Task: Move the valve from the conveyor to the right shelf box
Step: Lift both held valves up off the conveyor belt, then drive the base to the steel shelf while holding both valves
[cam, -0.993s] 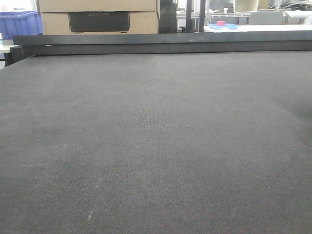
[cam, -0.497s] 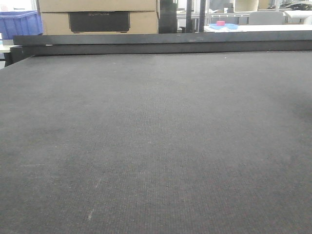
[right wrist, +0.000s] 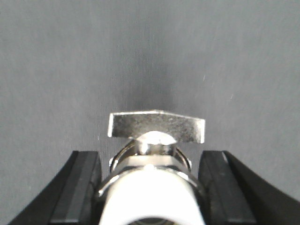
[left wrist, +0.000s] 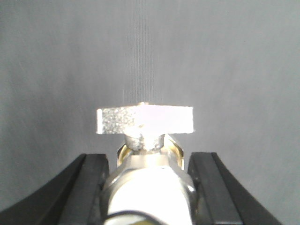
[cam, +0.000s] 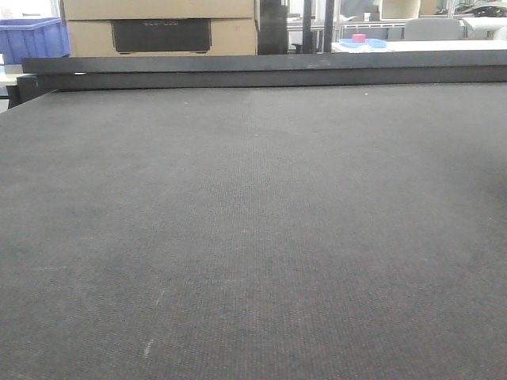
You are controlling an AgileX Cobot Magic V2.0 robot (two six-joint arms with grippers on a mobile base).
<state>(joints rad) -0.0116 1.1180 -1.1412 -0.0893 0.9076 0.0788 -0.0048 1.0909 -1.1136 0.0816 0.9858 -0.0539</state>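
Note:
The conveyor (cam: 253,222) fills the front view as a wide dark grey woven belt, and neither gripper shows there. In the left wrist view, a shiny metal valve (left wrist: 145,119) with a flat T-handle sits between the black fingers (left wrist: 91,187) of my left gripper (left wrist: 150,161), which press on its body. The right wrist view shows another such valve (right wrist: 157,126) gripped the same way by my right gripper (right wrist: 150,159). Both valves hang above the grey belt. The right shelf and its box are out of view.
A black rail (cam: 269,71) edges the belt's far side. Beyond it stand a cardboard box (cam: 158,28), a blue bin (cam: 32,38) at far left, and a white table with a pink object (cam: 359,38) at the back right.
A faint dark shadow at the right edge of the belt has darkened slightly. Nothing else in the front view has moved.

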